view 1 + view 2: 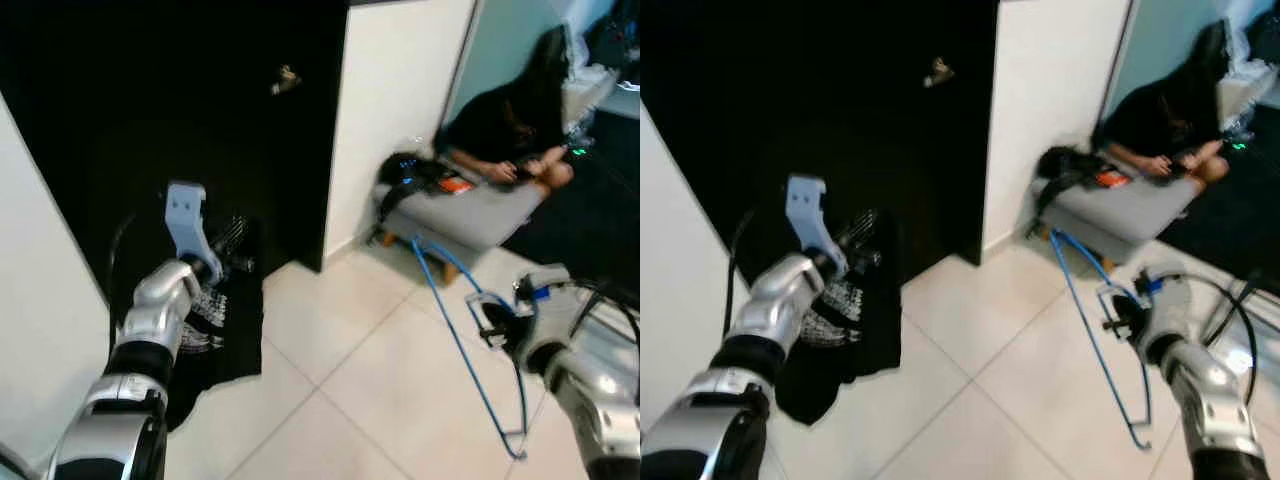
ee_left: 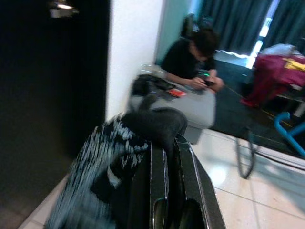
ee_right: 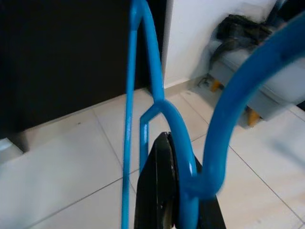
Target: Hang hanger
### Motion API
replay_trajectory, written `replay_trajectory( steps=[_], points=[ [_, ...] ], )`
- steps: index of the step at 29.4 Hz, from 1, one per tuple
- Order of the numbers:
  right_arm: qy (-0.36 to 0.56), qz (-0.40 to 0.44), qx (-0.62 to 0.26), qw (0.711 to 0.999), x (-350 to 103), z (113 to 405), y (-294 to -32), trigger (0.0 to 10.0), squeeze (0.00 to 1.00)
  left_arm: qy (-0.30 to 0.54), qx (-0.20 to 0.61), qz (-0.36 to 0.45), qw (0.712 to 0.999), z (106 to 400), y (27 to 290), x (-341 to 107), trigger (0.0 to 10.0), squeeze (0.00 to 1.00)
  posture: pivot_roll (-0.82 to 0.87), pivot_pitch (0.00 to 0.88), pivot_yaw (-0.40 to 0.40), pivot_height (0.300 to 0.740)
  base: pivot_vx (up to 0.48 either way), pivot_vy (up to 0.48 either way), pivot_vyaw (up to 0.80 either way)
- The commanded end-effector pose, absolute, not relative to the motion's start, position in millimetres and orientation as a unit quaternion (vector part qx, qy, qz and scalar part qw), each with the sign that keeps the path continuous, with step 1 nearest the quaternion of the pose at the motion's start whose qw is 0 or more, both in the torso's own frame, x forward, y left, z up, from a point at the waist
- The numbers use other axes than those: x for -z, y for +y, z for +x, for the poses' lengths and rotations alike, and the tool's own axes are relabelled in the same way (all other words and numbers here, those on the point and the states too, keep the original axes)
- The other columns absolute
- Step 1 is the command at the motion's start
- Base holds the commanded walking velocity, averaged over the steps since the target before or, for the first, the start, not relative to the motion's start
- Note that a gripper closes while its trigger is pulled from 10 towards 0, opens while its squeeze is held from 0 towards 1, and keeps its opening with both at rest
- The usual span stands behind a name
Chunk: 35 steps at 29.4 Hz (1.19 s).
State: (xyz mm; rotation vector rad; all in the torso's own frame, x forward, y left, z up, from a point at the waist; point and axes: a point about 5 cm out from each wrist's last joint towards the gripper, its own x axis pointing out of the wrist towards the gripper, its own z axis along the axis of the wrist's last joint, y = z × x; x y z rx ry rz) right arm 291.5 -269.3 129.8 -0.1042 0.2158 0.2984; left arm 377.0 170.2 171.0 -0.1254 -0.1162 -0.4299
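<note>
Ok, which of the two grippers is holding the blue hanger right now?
The right gripper: its black fingers are shut on the thin blue plastic hanger over the pale tiled floor. The left gripper instead grips a black printed T-shirt by the dark wardrobe opening.

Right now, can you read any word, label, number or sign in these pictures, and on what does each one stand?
No text can be read.
Black T-shirt held by the left pincer: a white print, too blurred to tell whether it has letters.
Blue hanger in the right pincer: no marking seen.
</note>
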Motion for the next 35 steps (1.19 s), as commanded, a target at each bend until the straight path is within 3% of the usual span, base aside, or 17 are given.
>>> replay_trajectory(
  steps=[1, 4, 6, 9, 11, 15, 20, 27, 35],
  points=[
    [0.099, -0.066, -0.196, 0.973, -147.1, 291.6, -261.4, 10.0, 0.00, -0.075, 0.238, -0.051, 0.967, 382.3, 156.0, -191.5, 10.0, 0.00, -0.05, 0.000, -0.015, 0.740, 0.000, 0.000, -0.76],
    [0.085, -0.079, -0.234, 0.965, -164.7, 288.5, -254.3, 10.0, 0.00, -0.104, 0.250, -0.052, 0.961, 385.6, 149.2, -216.3, 10.0, 0.00, -0.05, 0.004, -0.016, 0.740, 0.000, 0.000, -0.76],
    [0.051, -0.060, -0.288, 0.954, -199.1, 279.5, -240.9, 10.0, 0.00, -0.130, 0.254, -0.017, 0.958, 392.3, 142.4, -259.0, 10.0, 0.00, -0.05, 0.005, -0.003, 0.740, 0.000, 0.000, -0.58],
    [0.045, -0.052, -0.304, 0.950, -208.4, 275.3, -236.2, 10.0, 0.00, -0.133, 0.254, -0.007, 0.958, 393.3, 140.7, -271.1, 10.0, 0.00, -0.06, 0.005, -0.002, 0.740, 0.000, 0.000, -0.13],
    [0.045, -0.048, -0.362, 0.930, -219.4, 258.1, -220.9, 10.0, 0.00, -0.130, 0.240, 0.014, 0.962, 395.1, 138.8, -290.5, 10.0, 0.00, -0.06, 0.002, 0.014, 0.740, 0.000, 0.000, 0.00],
    [0.091, -0.069, -0.399, 0.910, -211.9, 239.9, -205.4, 10.0, 0.00, -0.093, 0.248, 0.073, 0.961, 392.3, 130.9, -288.1, 10.0, 0.00, -0.07, 0.000, 0.024, 0.740, 0.000, 0.000, 0.00],
    [0.096, -0.067, -0.362, 0.925, -203.7, 244.0, -200.9, 10.0, 0.00, -0.044, 0.245, 0.100, 0.964, 388.2, 123.4, -267.8, 10.0, 0.00, -0.07, 0.004, 0.038, 0.740, 0.000, 0.000, 0.00],
    [0.038, -0.009, -0.352, 0.935, -224.1, 248.3, -190.7, 10.0, 0.00, -0.021, 0.270, 0.061, 0.961, 370.3, 99.8, -256.9, 10.0, 0.00, -0.04, 0.013, 0.029, 0.740, 0.000, 0.000, 0.00],
    [0.111, -0.042, -0.369, 0.922, -208.4, 250.5, -183.3, 10.0, 0.00, -0.027, 0.296, 0.039, 0.954, 353.6, 79.6, -262.4, 10.0, 0.00, -0.02, 0.010, 0.001, 0.740, 0.000, 0.000, 0.00]
  ],
)
